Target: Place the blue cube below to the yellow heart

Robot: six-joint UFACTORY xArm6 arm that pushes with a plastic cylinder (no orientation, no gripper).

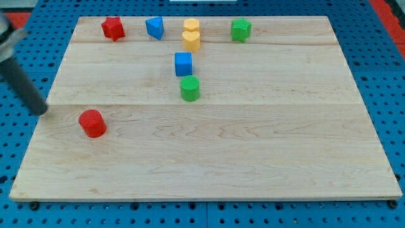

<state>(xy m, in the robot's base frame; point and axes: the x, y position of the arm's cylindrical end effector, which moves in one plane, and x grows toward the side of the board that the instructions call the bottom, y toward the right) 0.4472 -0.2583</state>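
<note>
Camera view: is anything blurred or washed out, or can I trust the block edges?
Camera view: the rod is motion-blurred at the view's left, my tip soft-edged near the board's left edge, left of the red cylinder. The blue cube, yellow heart and green cylinder look sharp; lighting is even, shadows faint, no glare.

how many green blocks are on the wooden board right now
2. One green plastic cylinder sits near the board's middle, just below the blue plastic cube. One green plastic star-like block sits at the view's top, right of centre. None looks hidden.
</note>
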